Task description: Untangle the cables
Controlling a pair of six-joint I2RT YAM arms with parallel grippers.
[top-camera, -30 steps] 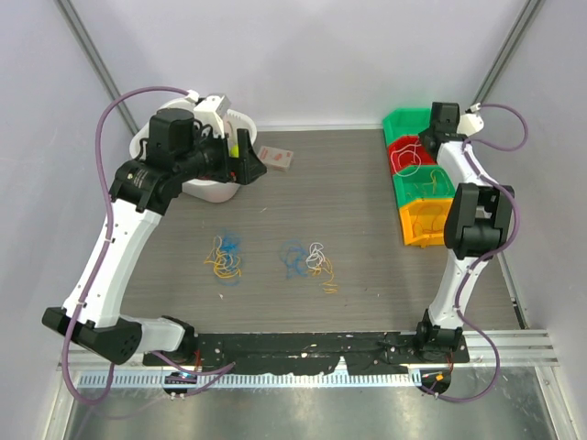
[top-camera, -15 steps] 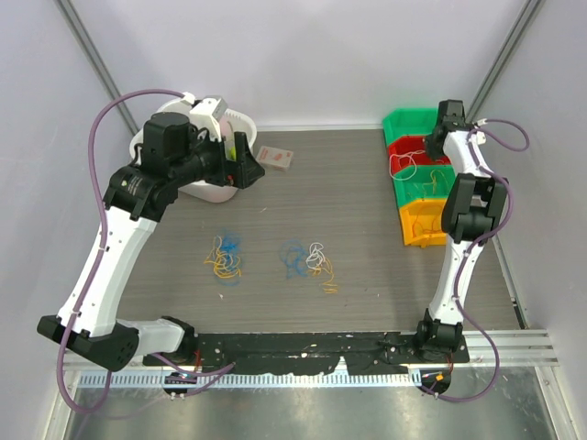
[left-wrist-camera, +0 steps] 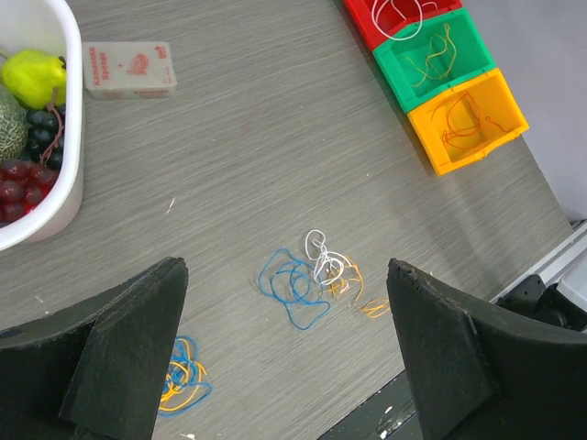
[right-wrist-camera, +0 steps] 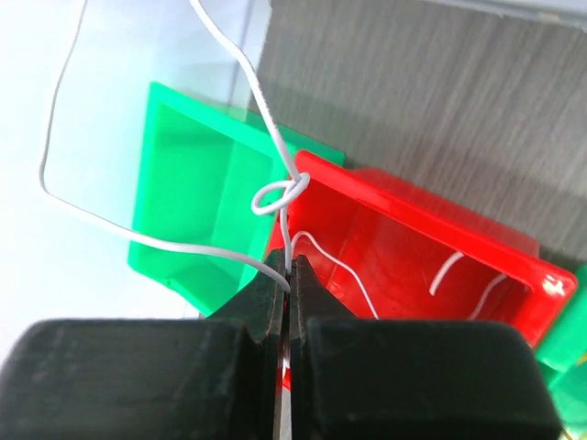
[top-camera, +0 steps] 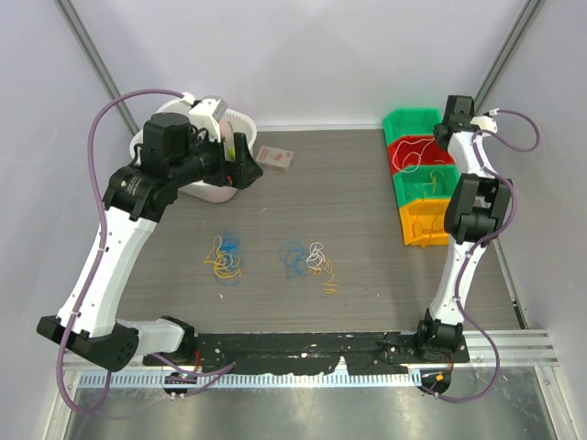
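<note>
Aloft, right gripper (right-wrist-camera: 288, 268) pinching white cable (right-wrist-camera: 294, 182), left gripper (left-wrist-camera: 284, 275) raised, agape

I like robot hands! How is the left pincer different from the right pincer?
The left pincer is wide open; the right pincer is shut. The left pincer holds nothing over the table; the right pincer pinches a white cable near the red bin. Both are black.

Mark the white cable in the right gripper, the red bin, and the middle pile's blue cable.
white cable (right-wrist-camera: 285, 234), right wrist view, strand below the knot.
red bin (right-wrist-camera: 404, 247), right wrist view, inner wall.
blue cable (left-wrist-camera: 292, 280), left wrist view, overlapping coils.
</note>
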